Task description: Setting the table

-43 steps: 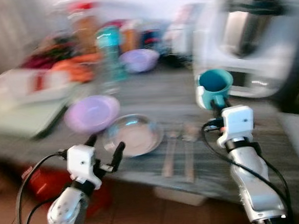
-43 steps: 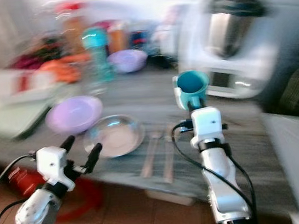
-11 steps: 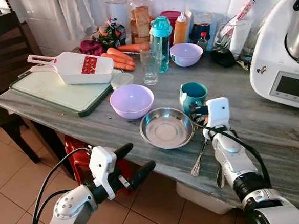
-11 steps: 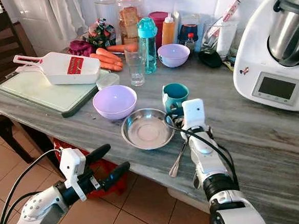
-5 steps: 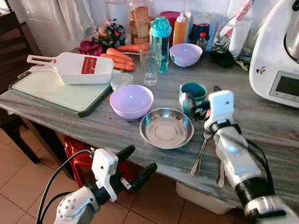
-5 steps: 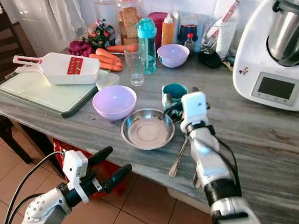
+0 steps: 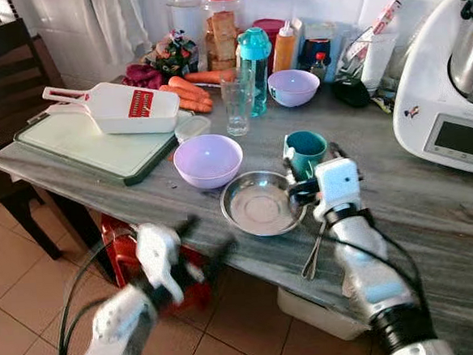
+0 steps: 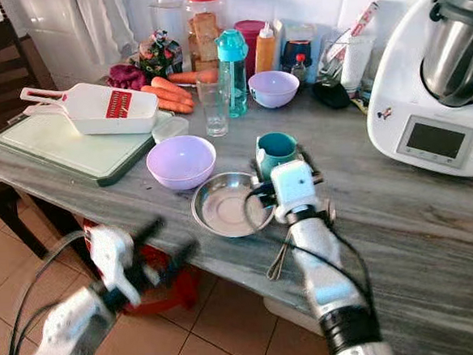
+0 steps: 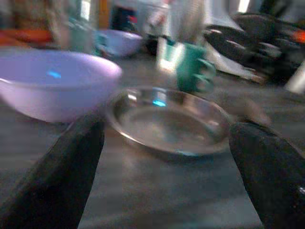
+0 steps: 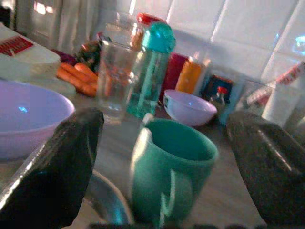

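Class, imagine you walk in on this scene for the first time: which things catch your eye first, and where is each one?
The right pincer hangs open just in front of the teal mug, which stands near the middle of the grey counter. Beside the mug lies a shiny steel plate, with a lilac bowl on its other side. At the counter's right end looms a big white kitchen machine.

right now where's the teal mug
The teal mug stands upright on the grey counter, just behind the steel dish and right of the big lilac bowl; the open right claw faces it closely.
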Controlling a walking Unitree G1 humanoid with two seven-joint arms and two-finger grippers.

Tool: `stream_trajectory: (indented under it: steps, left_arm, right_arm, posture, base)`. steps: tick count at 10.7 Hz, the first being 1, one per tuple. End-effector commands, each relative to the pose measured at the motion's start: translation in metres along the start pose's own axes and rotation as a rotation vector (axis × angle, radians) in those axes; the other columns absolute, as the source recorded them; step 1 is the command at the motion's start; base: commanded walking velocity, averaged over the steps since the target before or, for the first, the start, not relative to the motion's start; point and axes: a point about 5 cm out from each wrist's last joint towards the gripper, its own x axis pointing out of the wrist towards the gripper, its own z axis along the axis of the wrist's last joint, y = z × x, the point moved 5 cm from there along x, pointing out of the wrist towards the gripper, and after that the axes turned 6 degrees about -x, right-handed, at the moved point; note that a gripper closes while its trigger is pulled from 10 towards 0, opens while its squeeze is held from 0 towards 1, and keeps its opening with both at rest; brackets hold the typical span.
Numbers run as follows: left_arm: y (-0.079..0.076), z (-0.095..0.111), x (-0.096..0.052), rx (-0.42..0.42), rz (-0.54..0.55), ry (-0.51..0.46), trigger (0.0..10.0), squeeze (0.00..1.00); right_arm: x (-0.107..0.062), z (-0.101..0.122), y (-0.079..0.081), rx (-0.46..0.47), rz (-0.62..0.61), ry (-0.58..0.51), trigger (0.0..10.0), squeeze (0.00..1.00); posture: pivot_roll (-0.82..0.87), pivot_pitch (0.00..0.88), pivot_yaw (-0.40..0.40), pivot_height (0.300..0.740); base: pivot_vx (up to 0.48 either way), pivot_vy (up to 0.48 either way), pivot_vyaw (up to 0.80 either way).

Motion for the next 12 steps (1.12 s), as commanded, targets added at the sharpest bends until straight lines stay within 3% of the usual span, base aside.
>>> stream_trajectory:
  steps: [1, 2, 4, 6, 12]
  left_arm:
    - [0.013, 0.000, -0.002, 0.028, 0.077, 0.002, 10.0, 0.00]
    - [0.040, 0.004, -0.006, 0.076, 0.235, -0.019, 10.0, 0.00]
    - [0.068, 0.009, -0.016, 0.138, 0.413, -0.032, 10.0, 0.00]
    - [0.085, 0.021, -0.022, 0.165, 0.535, -0.086, 10.0, 0.00]
    - [0.082, 0.017, -0.009, 0.194, 0.546, -0.075, 10.0, 0.00]
  right_arm:
    - [-0.001, 0.003, -0.001, -0.018, -0.007, -0.006, 10.0, 0.00]
    - [-0.002, 0.007, 0.004, -0.022, -0.006, -0.017, 10.0, 0.00]
    - [-0.001, 0.013, 0.010, -0.033, 0.002, -0.034, 10.0, 0.00]
    - [0.000, 0.021, 0.016, -0.052, 0.018, -0.066, 10.0, 0.00]
    - [-0.002, 0.025, 0.022, -0.042, 0.036, -0.081, 10.0, 0.00]
  posture:
    - [0.16, 0.000, -0.041, 0.740]
    - [0.17, 0.000, -0.043, 0.740]
    - [0.18, 0.000, -0.044, 0.740]
    - [0.18, 0.000, -0.046, 0.740]
    - [0.18, 0.000, -0.038, 0.740]
  base:
    - [0.000, 0.000, 0.00]
    - [0.000, 0.000, 0.00]
    - [0.000, 0.000, 0.26]
    - [0.000, 0.000, 0.80]
    - [0.000, 0.000, 0.80]
